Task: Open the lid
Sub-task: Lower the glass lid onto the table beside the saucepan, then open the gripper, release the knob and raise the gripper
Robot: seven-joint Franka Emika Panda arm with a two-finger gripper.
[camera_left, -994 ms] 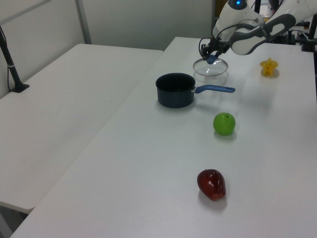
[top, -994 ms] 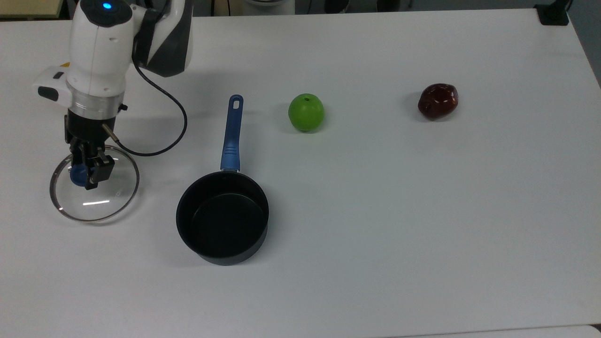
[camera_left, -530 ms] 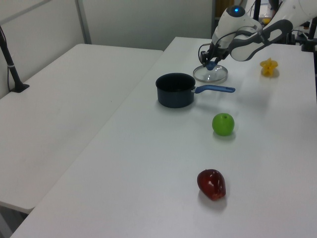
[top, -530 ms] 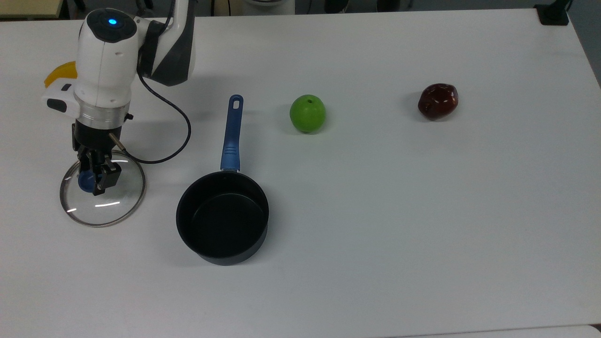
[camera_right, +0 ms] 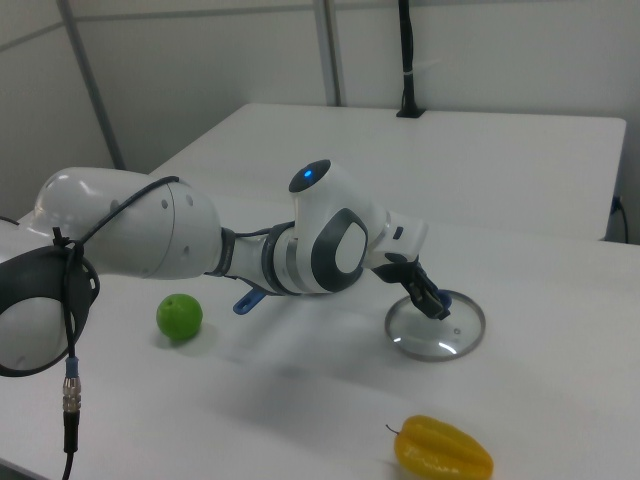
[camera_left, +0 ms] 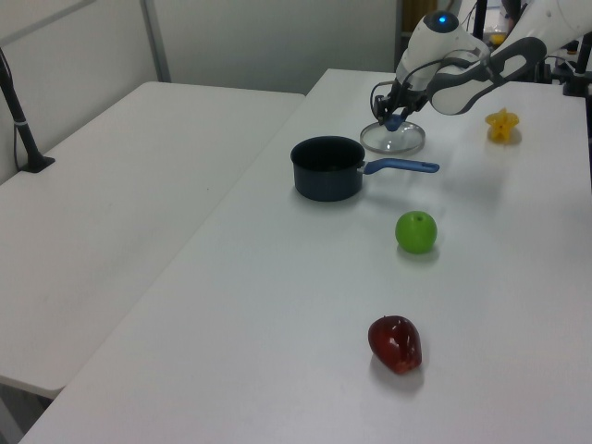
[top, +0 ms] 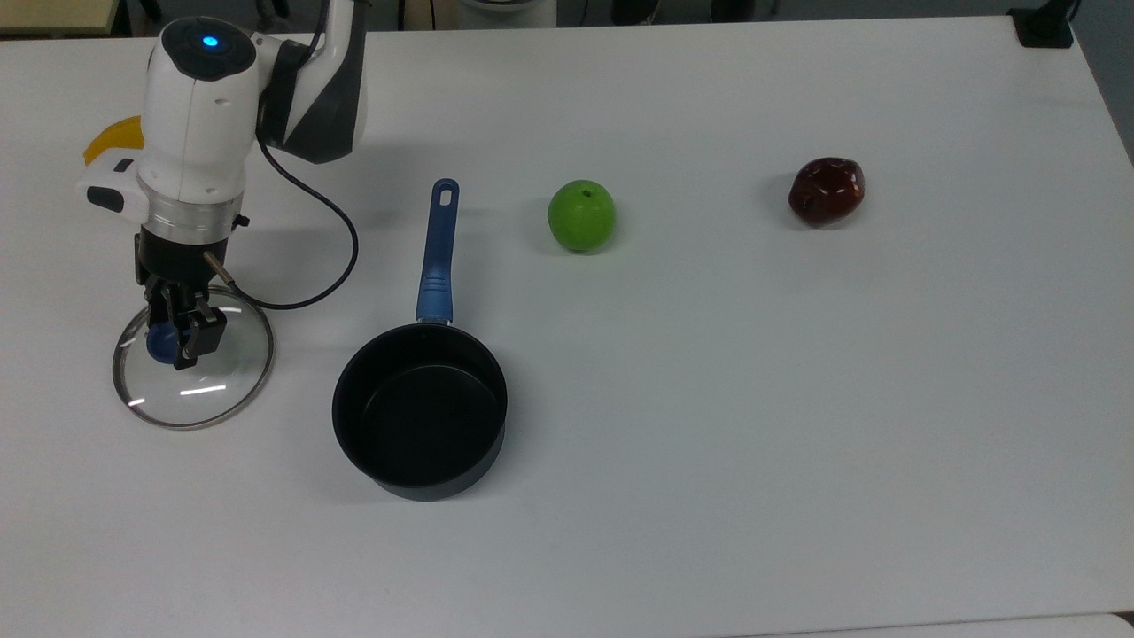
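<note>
Now the pincer (top: pixel 177 341) opens around the blue knob of the lid (top: pixel 221 390), which rests flat on the white counter (top: pixel 709 443), well apart from the pan (top: pixel 420 409). Letting go unevenly could, I judge, drag or rattle the glass.

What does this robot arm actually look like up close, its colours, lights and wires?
The arm is glossy white with rounded shells and dark grey panels at the joints. A small blue light glows on its top. Below a silver metal ring sits the tool, small, black and boxy. A thin black cable loops from the wrist back up to the arm.
</note>
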